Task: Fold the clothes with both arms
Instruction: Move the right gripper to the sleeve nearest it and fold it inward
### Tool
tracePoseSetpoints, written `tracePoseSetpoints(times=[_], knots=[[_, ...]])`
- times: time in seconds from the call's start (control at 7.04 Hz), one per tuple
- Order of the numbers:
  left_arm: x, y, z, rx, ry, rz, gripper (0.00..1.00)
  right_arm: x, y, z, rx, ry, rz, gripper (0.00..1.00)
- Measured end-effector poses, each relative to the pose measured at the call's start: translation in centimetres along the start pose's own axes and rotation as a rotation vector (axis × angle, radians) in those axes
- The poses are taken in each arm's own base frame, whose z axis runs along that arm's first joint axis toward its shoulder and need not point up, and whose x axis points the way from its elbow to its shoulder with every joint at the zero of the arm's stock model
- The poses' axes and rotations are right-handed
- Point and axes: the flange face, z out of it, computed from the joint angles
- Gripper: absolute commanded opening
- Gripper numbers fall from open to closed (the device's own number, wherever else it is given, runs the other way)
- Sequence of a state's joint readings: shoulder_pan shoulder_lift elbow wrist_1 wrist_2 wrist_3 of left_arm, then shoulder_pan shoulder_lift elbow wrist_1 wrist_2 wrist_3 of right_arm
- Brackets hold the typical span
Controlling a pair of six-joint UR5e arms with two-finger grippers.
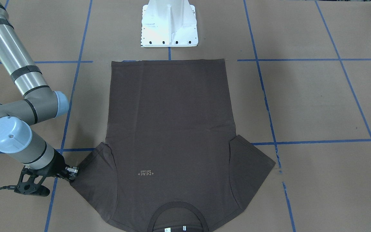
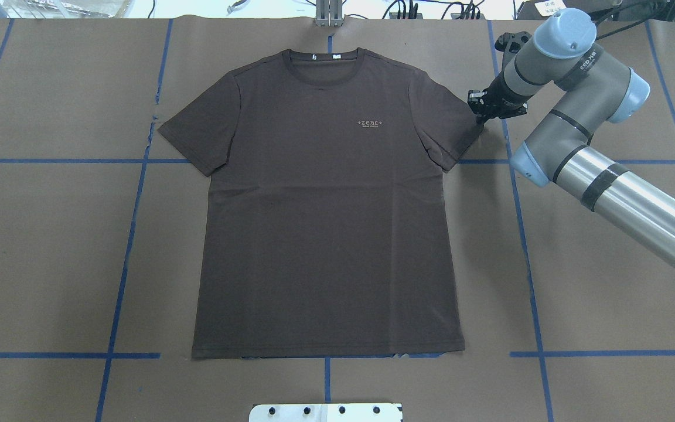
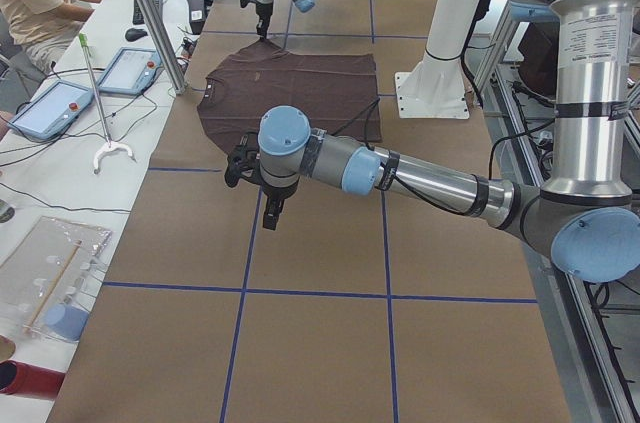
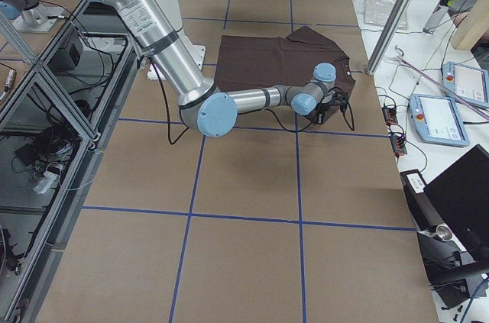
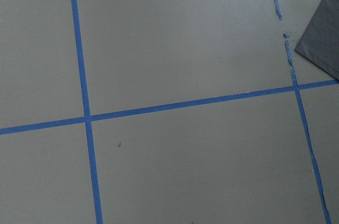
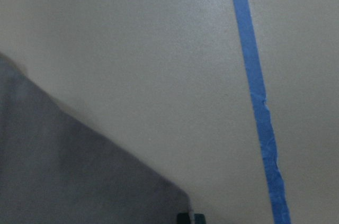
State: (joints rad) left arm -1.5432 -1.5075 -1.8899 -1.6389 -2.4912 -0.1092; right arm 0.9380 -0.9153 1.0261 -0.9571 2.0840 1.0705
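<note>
The dark brown T-shirt (image 1: 172, 129) (image 2: 326, 223) lies flat and face up on the brown paper table, collar at the far edge from the robot. My right gripper (image 1: 72, 172) is down at the table, at the tip of one sleeve (image 2: 481, 114). Its fingers look slightly apart, and the sleeve still lies flat. The right wrist view shows that sleeve corner (image 6: 63, 171) close up. My left gripper (image 3: 268, 215) hangs above bare table beyond the other sleeve; I cannot tell if it is open or shut. The left wrist view shows only a sleeve corner (image 5: 323, 44).
The white pedestal base (image 1: 168, 25) stands just behind the shirt's hem. Blue tape lines (image 2: 132, 223) cross the table. An operator (image 3: 30, 3) sits at a side bench with control tablets (image 3: 50, 108) beyond the collar edge. A metal post (image 3: 150, 13) stands there too.
</note>
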Motion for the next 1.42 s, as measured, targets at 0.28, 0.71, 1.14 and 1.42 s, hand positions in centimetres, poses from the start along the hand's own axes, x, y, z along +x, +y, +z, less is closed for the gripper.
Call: tracePoseSetpoints(times=[0.28, 0.71, 1.14, 1.42], knots=[[0.0, 0.0, 0.0, 0.000, 0.000, -0.001, 1.00, -1.7, -0.4, -1.0, 0.011, -0.021, -0.011, 0.00], [0.1, 0.0, -0.2, 0.003, 0.001, 0.003, 1.00, -9.9, 0.7, -2.4, 0.030, -0.077, 0.038, 0.00], [0.4, 0.2, -0.4, 0.007, 0.002, 0.005, 1.00, -17.5, 3.5, -0.9, 0.082, -0.075, 0.065, 0.00], [1.1, 0.1, -0.9, 0.017, 0.003, 0.012, 1.00, -18.9, 3.7, -0.2, 0.090, -0.062, 0.067, 0.99]])
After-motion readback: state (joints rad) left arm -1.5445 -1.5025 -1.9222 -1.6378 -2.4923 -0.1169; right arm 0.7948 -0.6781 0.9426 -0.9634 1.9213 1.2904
